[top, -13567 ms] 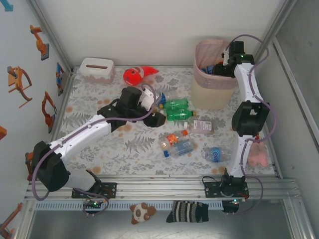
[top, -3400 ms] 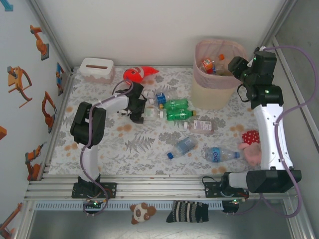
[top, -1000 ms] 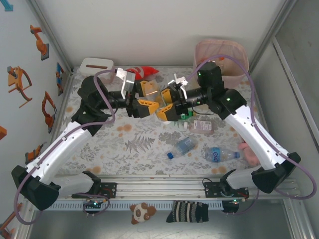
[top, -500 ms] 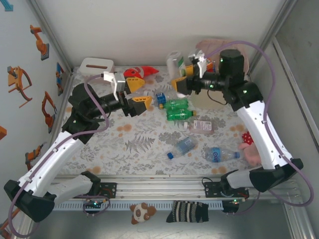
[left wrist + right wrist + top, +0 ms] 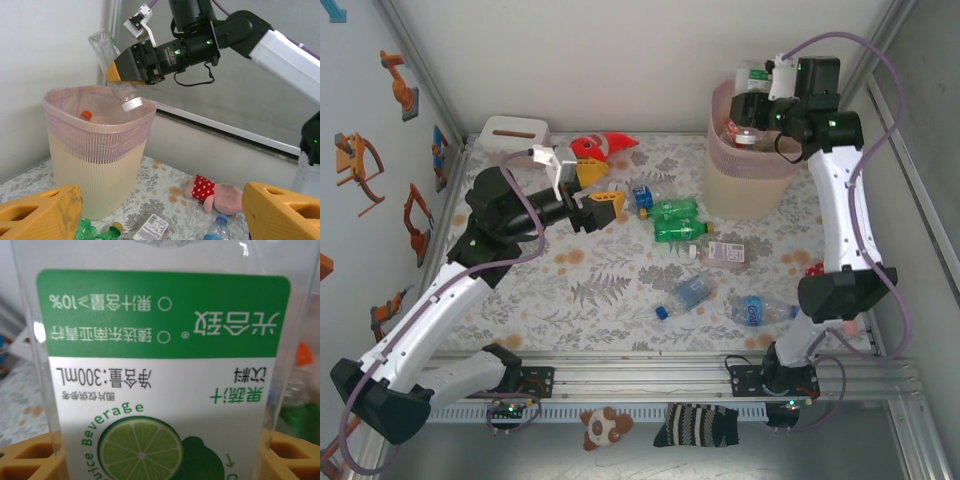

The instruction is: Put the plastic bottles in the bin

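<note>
Bottle (image 5: pixel 160 365) — gripped between right claw (image 5: pixel 120 72) pads | cap-down over bin (image 5: pixel 95 150)

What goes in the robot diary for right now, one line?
right pincer: gripping clear lime-label plastic bottle, cap down, above beige pink-lined bin | left pincer: open, empty | next: likely drop

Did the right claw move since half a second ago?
Yes. The right claw, holding a bottle, moved right, from left of the bin to above it.

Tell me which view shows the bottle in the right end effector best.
The left wrist view: the bottle shows base to cap, tilted over the bin. The right wrist view gives its label close up; the top view, a small glimpse.
</note>
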Motion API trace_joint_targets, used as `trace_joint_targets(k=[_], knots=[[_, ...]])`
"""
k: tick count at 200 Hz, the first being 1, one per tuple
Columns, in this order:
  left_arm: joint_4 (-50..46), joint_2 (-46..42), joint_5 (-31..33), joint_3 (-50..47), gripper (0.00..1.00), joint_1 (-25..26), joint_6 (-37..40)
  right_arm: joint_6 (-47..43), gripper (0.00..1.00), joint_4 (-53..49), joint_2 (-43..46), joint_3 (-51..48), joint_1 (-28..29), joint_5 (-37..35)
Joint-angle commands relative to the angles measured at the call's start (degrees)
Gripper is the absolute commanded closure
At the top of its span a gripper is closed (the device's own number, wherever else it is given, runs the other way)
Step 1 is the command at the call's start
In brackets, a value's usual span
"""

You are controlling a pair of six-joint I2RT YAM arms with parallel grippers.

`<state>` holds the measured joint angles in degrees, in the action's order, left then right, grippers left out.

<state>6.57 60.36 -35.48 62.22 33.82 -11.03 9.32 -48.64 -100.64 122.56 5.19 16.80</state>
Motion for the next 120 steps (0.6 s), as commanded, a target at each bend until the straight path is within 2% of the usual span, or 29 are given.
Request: trace_joint_targets(k=[1,60,120], knots=[[-0.63,0.50,0.41,-0.10,0.18,-0.25,1.18,1.83,0.47,-5.38,-3.29,5.42,-2.01,-6.92],[-0.99,1.27,1.21,-0.18,0.18,-0.55,1.14,-1.60,0.47,-9.58,-12.53,11.94,-5.15,-12.09],[-2.63,3.17,3.44,0.35,0.19,-0.82,0.92,-4.62,0.47,-15.30,-17.10,10.38,-5.19,-19.38]])
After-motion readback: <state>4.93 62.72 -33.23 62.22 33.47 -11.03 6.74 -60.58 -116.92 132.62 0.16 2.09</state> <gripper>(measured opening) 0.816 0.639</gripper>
